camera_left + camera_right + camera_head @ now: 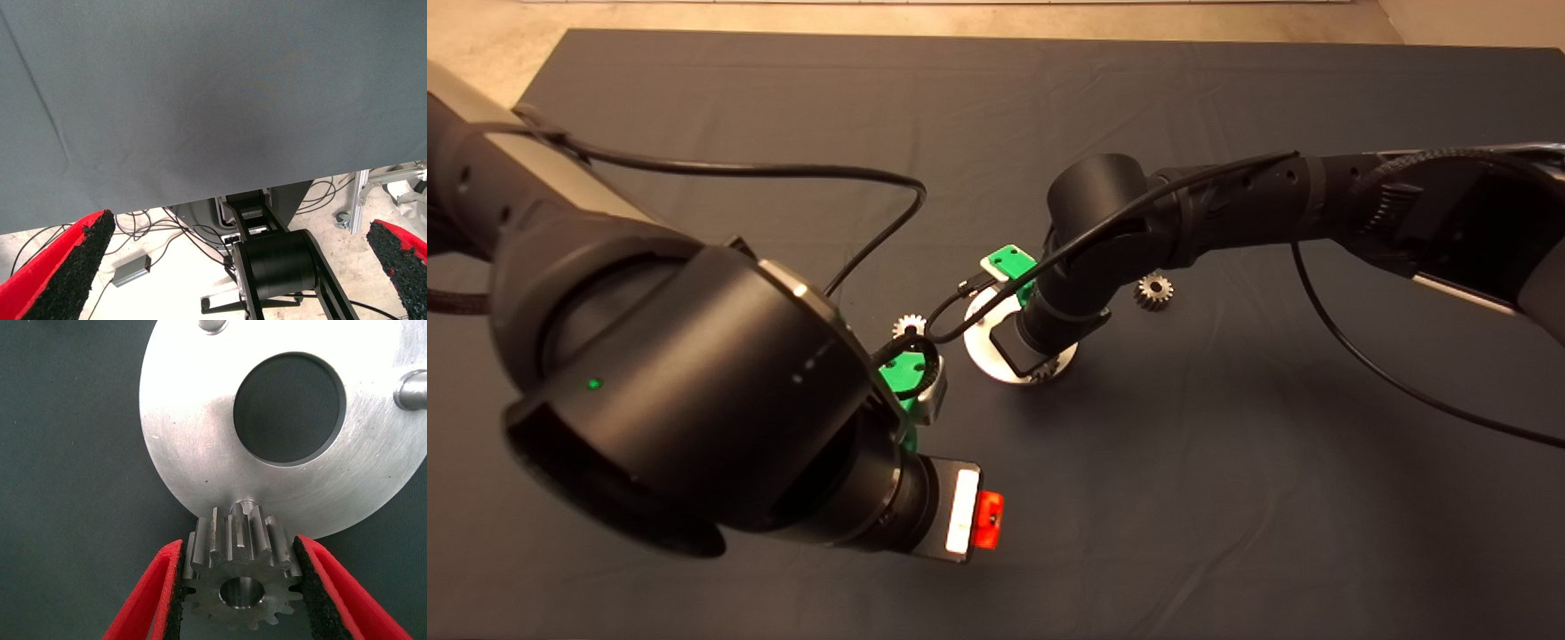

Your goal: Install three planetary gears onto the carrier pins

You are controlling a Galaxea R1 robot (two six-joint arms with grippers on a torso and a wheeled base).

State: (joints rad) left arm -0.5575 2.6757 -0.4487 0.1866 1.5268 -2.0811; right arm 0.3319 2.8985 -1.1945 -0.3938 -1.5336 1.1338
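My right gripper (237, 545) is shut on a dark-grey planetary gear (240, 580) and holds it at the rim of the silver carrier disc (193, 427). One carrier pin (244, 502) shows just beyond the gear; two other pins (412, 389) stand bare on the disc. In the head view the right wrist covers most of the disc (985, 354). Two more gears lie on the mat, one (909, 325) left of the disc and one (1154, 291) right of it. My left gripper (243, 225) is open and empty over the mat's near part.
The left arm's big elbow (676, 391) and its cable (783, 169) fill the left foreground of the head view. The left wrist view looks past the mat's edge (200, 200) at cables and a black stand on the floor.
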